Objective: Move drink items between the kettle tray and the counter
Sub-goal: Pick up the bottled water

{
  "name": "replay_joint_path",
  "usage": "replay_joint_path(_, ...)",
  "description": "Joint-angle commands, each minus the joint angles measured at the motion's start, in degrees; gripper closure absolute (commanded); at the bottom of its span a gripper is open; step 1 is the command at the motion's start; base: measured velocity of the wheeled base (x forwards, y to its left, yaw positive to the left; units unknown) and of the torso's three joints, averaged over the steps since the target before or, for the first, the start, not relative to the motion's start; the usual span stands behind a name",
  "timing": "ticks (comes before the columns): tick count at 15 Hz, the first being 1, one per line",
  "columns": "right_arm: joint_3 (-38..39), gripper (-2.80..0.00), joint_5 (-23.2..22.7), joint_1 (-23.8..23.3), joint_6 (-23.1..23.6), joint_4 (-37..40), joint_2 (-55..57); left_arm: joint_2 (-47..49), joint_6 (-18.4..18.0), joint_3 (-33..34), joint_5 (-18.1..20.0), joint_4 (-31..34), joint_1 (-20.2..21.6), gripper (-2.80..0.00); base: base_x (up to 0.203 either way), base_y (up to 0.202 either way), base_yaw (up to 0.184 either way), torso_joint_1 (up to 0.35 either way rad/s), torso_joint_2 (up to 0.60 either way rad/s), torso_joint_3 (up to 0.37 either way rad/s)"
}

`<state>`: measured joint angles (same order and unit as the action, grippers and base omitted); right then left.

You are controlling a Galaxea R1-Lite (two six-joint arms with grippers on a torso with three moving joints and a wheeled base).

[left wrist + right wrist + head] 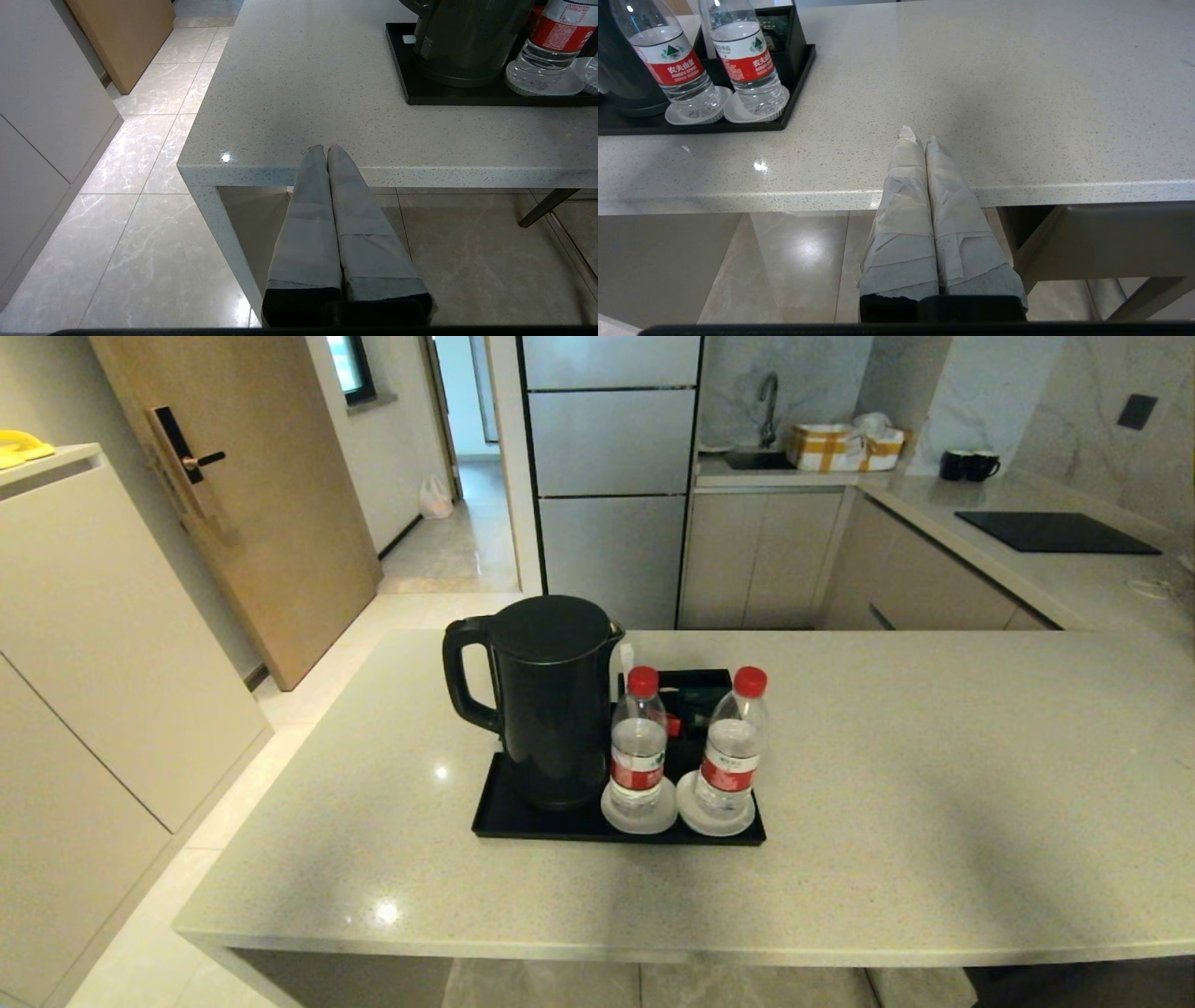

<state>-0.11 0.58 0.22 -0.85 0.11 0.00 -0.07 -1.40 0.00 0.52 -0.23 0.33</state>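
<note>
Now both arms hang level before the worktop (934, 784) edge, each end effector, left (325, 148) and right (919, 136), pressed closed and empty, fingers wrapped in grey tape. Two clear ribbed bottles (639, 747) (731, 751), red-capped, labels reading 农夫山泉, stand on white coasters in the black low-rimmed tray (523, 823), beside the matte kettle (546, 695).
</note>
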Motion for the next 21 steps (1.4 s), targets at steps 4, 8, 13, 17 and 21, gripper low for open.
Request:
replay_joint_path(4,-2.68,0.00,0.34,0.02,0.24,1.77,0.35,0.07,0.00,0.00,0.00,-0.03,0.02,0.00,0.000,0.000,0.000,0.000,0.00,0.000)
replay_joint_path(8,-21.53,0.00,0.37,0.02,-0.22,12.66,9.07,0.07,0.00,0.00,0.00,-0.03,-0.04,0.00,0.000,0.000,0.000,0.000,0.00,0.000)
replay_joint_path(13,-33.13,0.00,-8.50,0.04,-0.42,25.53,26.38,0.07,0.00,0.00,0.00,-0.03,0.02,0.00,0.000,0.000,0.000,0.000,0.00,0.000)
replay_joint_path(17,-32.86,0.00,-22.18,0.33,-0.44,21.20,45.06,0.07,0.00,0.00,0.00,-0.03,0.02,0.00,0.000,0.000,0.000,0.000,0.00,0.000)
replay_joint_path(21,-31.52,0.00,-26.91,4.92,-1.71,4.28,68.30,0.07,0.00,0.00,0.00,-0.03,0.02,0.00,0.000,0.000,0.000,0.000,0.00,0.000)
